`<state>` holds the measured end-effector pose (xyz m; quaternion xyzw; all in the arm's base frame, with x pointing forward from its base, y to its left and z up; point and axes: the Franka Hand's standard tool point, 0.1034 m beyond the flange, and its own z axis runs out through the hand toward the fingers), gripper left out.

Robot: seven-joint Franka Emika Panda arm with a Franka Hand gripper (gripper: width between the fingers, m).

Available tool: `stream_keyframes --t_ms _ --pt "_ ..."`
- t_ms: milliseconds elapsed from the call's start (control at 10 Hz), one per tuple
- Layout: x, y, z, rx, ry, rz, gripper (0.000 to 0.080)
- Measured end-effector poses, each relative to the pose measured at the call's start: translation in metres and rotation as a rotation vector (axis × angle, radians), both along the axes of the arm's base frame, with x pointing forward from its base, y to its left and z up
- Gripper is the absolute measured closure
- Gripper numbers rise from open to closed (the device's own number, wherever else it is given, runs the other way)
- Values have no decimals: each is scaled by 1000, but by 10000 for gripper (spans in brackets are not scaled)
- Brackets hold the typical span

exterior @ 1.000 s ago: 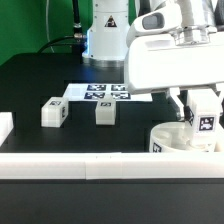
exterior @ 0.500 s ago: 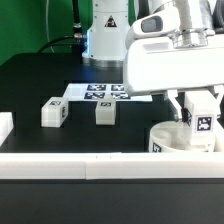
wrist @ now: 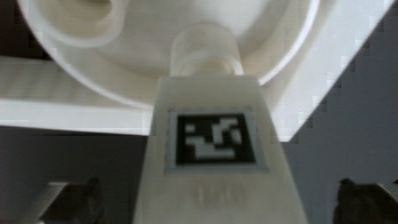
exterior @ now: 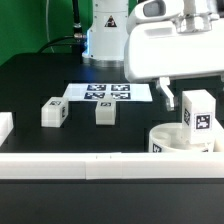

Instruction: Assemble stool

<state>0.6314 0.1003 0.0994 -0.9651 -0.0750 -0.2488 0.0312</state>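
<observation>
Standing upright in the round seat [exterior: 178,146], one stool leg [exterior: 198,118] was the first thing we noted. Its lower end sat inside the seat's rim and its tag faced the cam. Both were at the ext. view's right, near the front edge of the black worktop [exterior: 40,80].

The claw [wrist: 214,202] hung over that leg w/ its jaws apart. In the wrist view the dark fingers [wrist: 68,200] flanked the leg on either side, w/ a gap between each one and the white plastic, so nothing was gripped. In the ext. view we made out only one finger [exterior: 168,95], just beside the leg's top on the ext. view's left; the other was cut off by the frame.

The wrist view also showed the leg's square far end at a round socket that rose from the seat's inner surface. We couldn't tell if it was fully home in a socket.

The two other legs [exterior: 53,112] [exterior: 105,112] lay on the worktop, near each other and well apart from the seat, towards the ext. view's left. Just behind them lay the marker board [exterior: 105,93]. A long white bar [exterior: 90,166] ran along the front edge, and the seat sat right behind it.
</observation>
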Motion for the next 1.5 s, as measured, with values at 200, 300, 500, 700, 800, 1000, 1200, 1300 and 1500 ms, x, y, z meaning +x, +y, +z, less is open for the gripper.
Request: stream_keyframes --t_ms 200,300,500,700,800,1000,1200,1300,1500 --pt "5 -1 21 0 21 1 151" --pt "3 -1 17 -1 25 2 151" --pt "3 -1 16 -1 26 2 151" --pt "2 -2 15 -2 35 3 151" --pt "1 -5 12 -6 45 2 151" --pt "2 -9 8 -23 176 35 151" --pt "1 -17 8 -31 325 70 151" --pt "-2 -13 8 -30 380 81 151" --pt "-3 -9 7 -24 486 90 151"
